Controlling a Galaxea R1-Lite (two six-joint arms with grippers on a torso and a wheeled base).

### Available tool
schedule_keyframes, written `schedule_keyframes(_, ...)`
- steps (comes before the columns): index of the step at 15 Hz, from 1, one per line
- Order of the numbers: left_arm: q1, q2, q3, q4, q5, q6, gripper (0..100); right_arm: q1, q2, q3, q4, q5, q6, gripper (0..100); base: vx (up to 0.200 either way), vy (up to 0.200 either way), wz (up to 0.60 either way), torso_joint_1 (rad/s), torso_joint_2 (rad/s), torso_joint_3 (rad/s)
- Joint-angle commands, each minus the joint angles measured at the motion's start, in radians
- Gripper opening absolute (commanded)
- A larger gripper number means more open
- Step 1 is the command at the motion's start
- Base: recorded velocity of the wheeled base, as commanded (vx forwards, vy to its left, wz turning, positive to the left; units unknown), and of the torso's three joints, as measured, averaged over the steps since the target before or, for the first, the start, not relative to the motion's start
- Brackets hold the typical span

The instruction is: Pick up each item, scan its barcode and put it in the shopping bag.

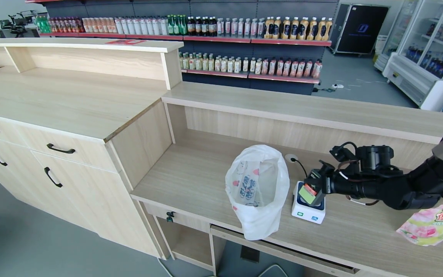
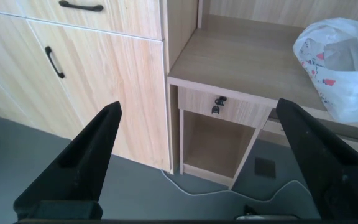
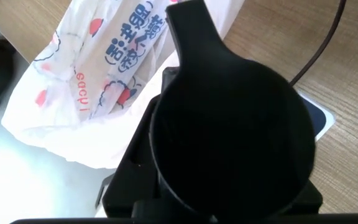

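My right gripper (image 1: 310, 189) is shut on a small dark item (image 1: 307, 193) with a green and red label. It holds the item just above the white barcode scanner (image 1: 308, 211). In the right wrist view the item (image 3: 229, 137) is a dark round shape hiding most of the scanner (image 3: 319, 118). The white shopping bag (image 1: 258, 188) stands open right beside the scanner, towards the robot's left. My left gripper (image 2: 199, 107) hangs open and holds nothing, high in front of the counter, with the bag (image 2: 344, 62) farther off.
A pink and green snack packet (image 1: 433, 225) lies on the counter near its front edge on the right. A cable (image 1: 300, 165) runs from the scanner to a round hole in the counter top. A taller cabinet (image 1: 71, 104) with drawers stands on the left.
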Motion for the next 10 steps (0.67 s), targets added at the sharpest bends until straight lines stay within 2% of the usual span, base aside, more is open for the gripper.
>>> schedule_keyframes(1,0.000,0.000,0.000,0.000,0.000,0.000,100,-0.014,-0.064,0.002,-0.015,-0.001,0.006,0,0.000,0.000,0.00,0.000,0.00,0.000)
schedule_keyframes(3,0.000,0.000,0.000,0.000,0.000,0.000,100,-0.048,-0.270,0.063,-0.009,-0.048,-0.021,0,0.000,0.000,0.00,0.000,0.00,0.000)
schedule_keyframes(4,0.000,0.000,0.000,0.000,0.000,0.000,100,-0.088,-0.363,0.109,-0.009,-0.090,-0.104,0,0.000,0.000,0.00,0.000,0.00,0.000)
schedule_keyframes(6,0.000,0.000,0.000,0.000,0.000,0.000,100,-0.241,-0.529,0.244,-0.010,-0.157,-0.462,0,0.000,0.000,0.00,0.000,0.00,0.000)
schedule_keyframes(8,0.000,0.000,0.000,0.000,0.000,0.000,100,-0.361,-0.630,0.344,-0.021,-0.154,-0.693,0,0.000,0.000,0.00,0.000,0.00,0.000)
schedule_keyframes(9,0.000,0.000,0.000,0.000,0.000,0.000,100,-0.377,-0.656,0.364,-0.025,-0.150,-0.704,0,0.000,0.000,0.00,0.000,0.00,0.000)
schedule_keyframes(10,0.000,0.000,0.000,0.000,0.000,0.000,100,-0.374,-0.667,0.361,-0.025,-0.137,-0.687,0,0.000,0.000,0.60,0.007,0.00,-0.002)
